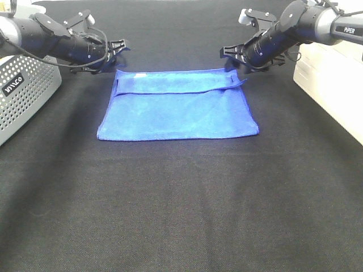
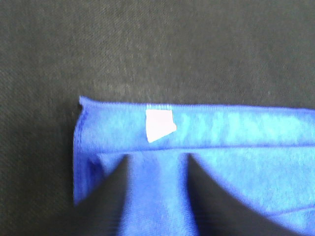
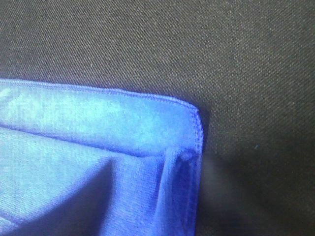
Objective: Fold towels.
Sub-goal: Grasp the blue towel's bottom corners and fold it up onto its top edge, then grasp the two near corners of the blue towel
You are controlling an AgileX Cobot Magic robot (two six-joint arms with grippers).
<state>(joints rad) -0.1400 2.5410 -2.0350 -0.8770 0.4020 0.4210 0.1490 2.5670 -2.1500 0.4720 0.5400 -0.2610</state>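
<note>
The royal-blue towel (image 1: 178, 116) lies flat on the black table, with a narrow strip folded over along its far edge. My left gripper (image 1: 120, 55) hovers at the towel's far left corner. In the left wrist view its two dark fingers (image 2: 110, 201) stand apart over the towel (image 2: 236, 162), near the white tag (image 2: 158, 125). My right gripper (image 1: 231, 58) is at the far right corner. In the right wrist view the towel corner (image 3: 74, 132) shows its stitched hem, and one blurred finger (image 3: 83, 211) lies over it. Both grippers look open and hold nothing.
A perforated grey basket (image 1: 22, 93) stands at the left edge. A white box (image 1: 334, 85) stands at the right edge. The black table surface (image 1: 181, 215) stretches in front of the towel.
</note>
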